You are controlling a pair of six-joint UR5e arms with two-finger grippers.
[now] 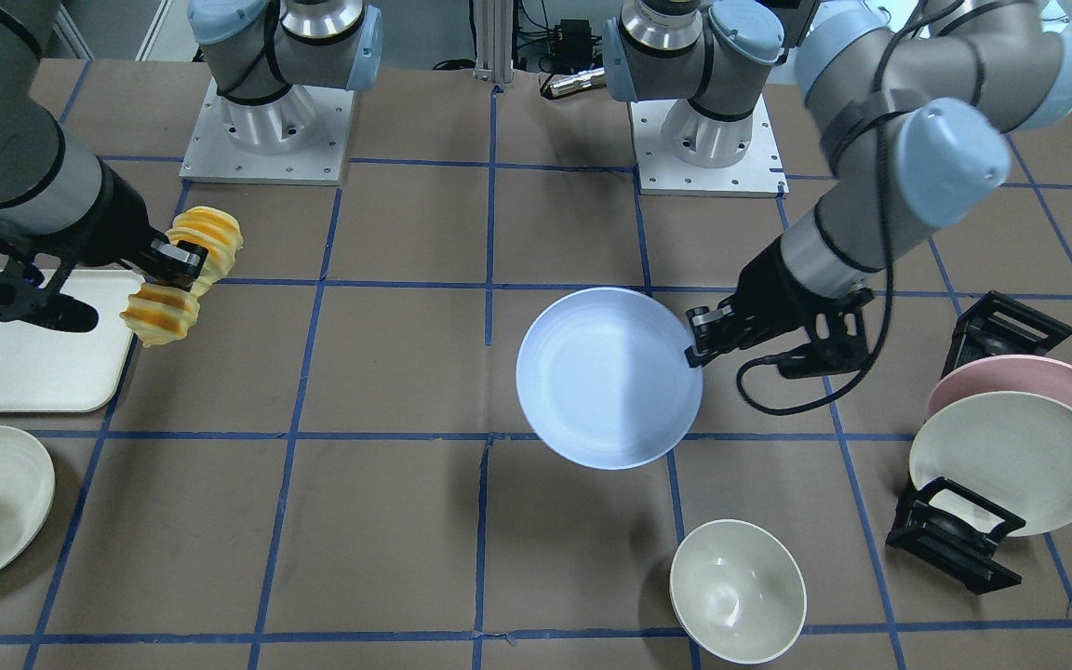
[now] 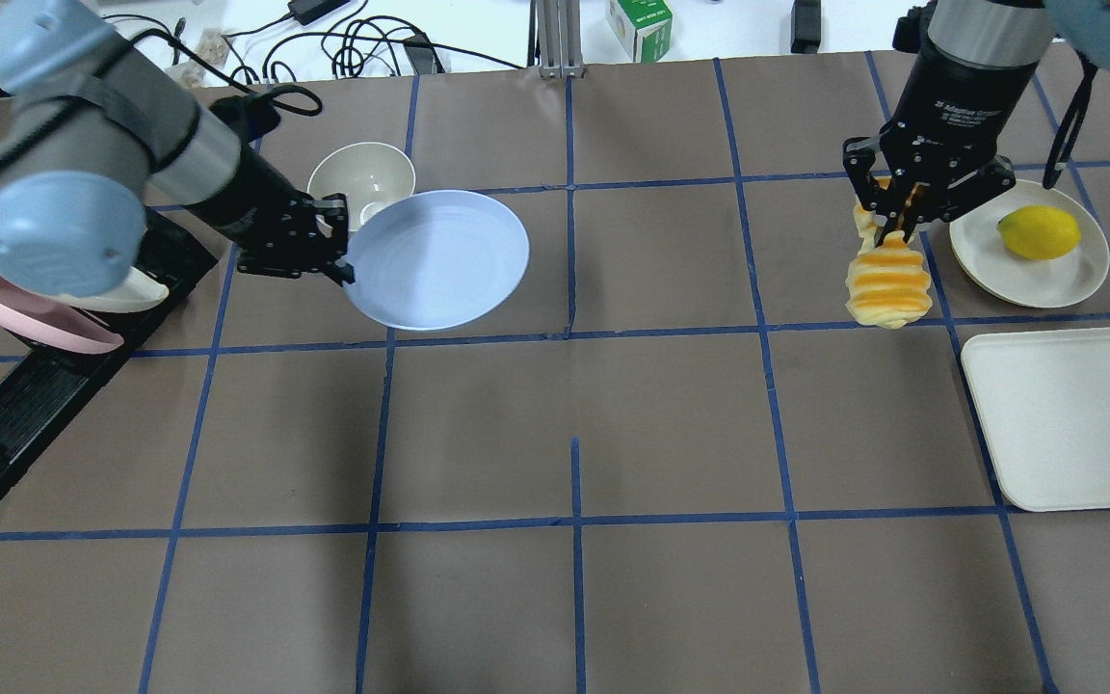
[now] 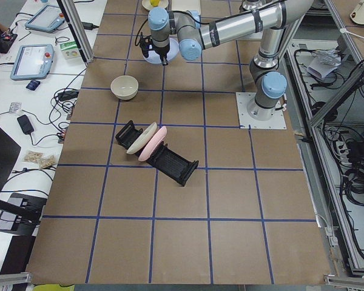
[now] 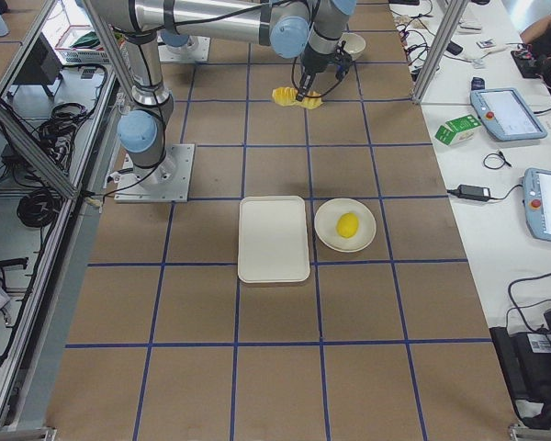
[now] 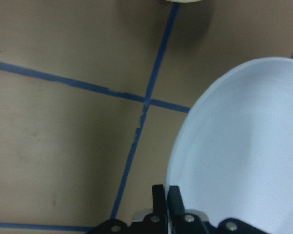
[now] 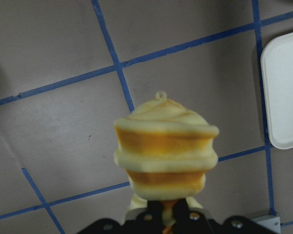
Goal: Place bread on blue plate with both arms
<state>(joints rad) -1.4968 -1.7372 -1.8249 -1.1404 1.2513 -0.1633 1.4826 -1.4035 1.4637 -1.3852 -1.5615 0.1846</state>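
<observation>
The blue plate [image 1: 609, 377] hangs tilted above the table's middle, its shadow below it. My left gripper [image 1: 696, 342] is shut on its rim; it also shows in the overhead view [image 2: 348, 253] and in the left wrist view [image 5: 167, 195], pinching the plate [image 5: 244, 156]. The plate shows in the overhead view [image 2: 439, 258] too. My right gripper [image 2: 897, 217] is shut on the middle of the bread [image 2: 887, 280], which droops on both sides, off the table. The bread also shows in the front view [image 1: 184, 274] and the right wrist view [image 6: 166, 146].
A white tray [image 2: 1075, 414] lies below the right arm's side. A cream plate [image 2: 974, 246] holds a yellow lemon [image 2: 1039, 232]. A white bowl [image 1: 738, 591] stands near the blue plate. A black rack [image 1: 955, 535] holds a pink plate [image 1: 1029, 381] and a cream plate [image 1: 1011, 461].
</observation>
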